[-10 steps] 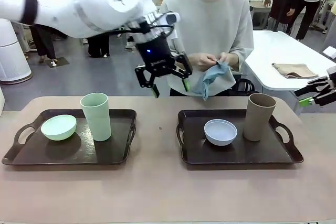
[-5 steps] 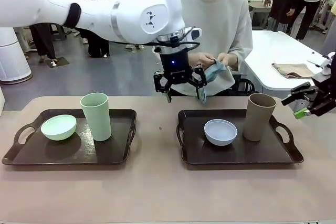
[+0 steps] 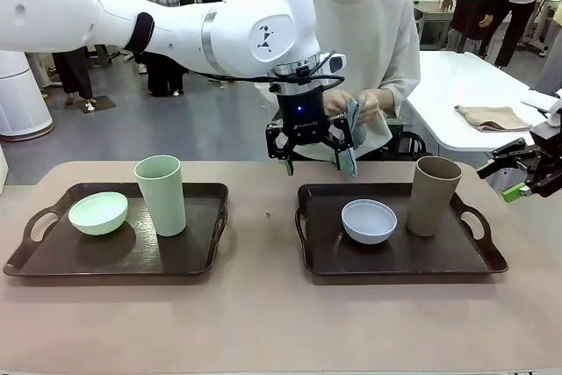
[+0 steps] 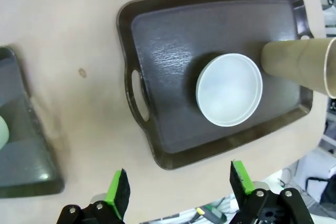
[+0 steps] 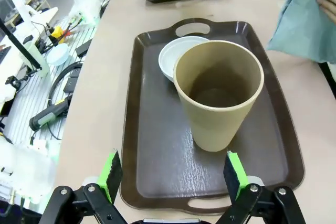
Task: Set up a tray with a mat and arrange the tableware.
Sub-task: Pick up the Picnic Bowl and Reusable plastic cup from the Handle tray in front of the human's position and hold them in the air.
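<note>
While hands (image 3: pixel 370 104) hold cloth (image 5: pixel 305 20), left end effector (image 4: pixel 179 180) spread, arm emblem (image 3: pixel 266 37)

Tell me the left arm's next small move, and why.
Probably ease the left gripper down over the right tray, just behind the pale bowl, still open. Its jaws stand open well away from the blue cloth, which hangs from the person's hands, and the nearest tray has no mat yet.

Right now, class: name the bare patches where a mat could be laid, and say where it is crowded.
Bare: the table strip between the left tray and right tray, and the wide band along the near edge. Crowded: the right tray's middle, pale bowl beside tan tumbler.
</note>
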You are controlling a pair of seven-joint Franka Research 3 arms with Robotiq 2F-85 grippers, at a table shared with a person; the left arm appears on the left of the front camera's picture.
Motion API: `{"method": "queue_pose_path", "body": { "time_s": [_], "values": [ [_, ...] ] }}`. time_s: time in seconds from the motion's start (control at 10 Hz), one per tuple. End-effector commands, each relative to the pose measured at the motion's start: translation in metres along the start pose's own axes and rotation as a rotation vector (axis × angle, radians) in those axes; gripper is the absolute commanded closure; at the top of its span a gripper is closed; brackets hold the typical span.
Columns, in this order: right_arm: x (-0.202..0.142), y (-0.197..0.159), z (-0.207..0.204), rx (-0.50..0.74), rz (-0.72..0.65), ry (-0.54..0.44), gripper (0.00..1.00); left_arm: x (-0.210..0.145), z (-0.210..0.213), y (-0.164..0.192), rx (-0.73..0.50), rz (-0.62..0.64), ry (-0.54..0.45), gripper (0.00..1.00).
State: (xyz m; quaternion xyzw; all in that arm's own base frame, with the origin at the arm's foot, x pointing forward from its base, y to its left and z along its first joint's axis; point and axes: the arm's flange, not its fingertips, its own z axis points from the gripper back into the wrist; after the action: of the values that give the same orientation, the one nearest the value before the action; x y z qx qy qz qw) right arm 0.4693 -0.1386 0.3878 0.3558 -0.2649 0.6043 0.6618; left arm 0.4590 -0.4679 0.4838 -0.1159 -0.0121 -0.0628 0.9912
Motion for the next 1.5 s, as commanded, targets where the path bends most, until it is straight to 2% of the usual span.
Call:
{"method": "queue_pose_path", "body": {
  "time_s": [0.0,0.2,0.4,0.5,0.8,1.1,1.4],
  "values": [
    [0.000,0.001,-0.004,0.011,0.008,0.004,0.00,-0.004,0.003,0.002,0.000,-0.003,-0.004,0.00],
    [0.001,0.000,-0.001,0.002,0.002,0.001,0.00,0.000,0.000,0.000,0.000,0.001,-0.001,0.00],
    [-0.007,-0.025,-0.015,0.032,0.128,0.020,0.00,0.013,-0.024,-0.013,0.040,0.058,0.034,0.00],
    [-0.016,-0.037,-0.020,-0.012,0.182,0.002,0.00,0.013,-0.033,-0.021,0.093,0.069,0.023,0.00],
    [-0.023,-0.050,-0.033,-0.052,0.140,-0.003,0.00,0.009,-0.054,-0.036,0.157,-0.006,-0.035,0.00],
    [-0.020,-0.057,-0.054,-0.028,0.062,-0.030,0.00,0.020,-0.079,-0.052,0.180,-0.004,-0.082,0.00],
    [-0.019,-0.059,-0.069,-0.006,0.052,-0.051,0.00,0.029,-0.093,-0.059,0.192,-0.006,-0.091,0.00]
  ]
}}
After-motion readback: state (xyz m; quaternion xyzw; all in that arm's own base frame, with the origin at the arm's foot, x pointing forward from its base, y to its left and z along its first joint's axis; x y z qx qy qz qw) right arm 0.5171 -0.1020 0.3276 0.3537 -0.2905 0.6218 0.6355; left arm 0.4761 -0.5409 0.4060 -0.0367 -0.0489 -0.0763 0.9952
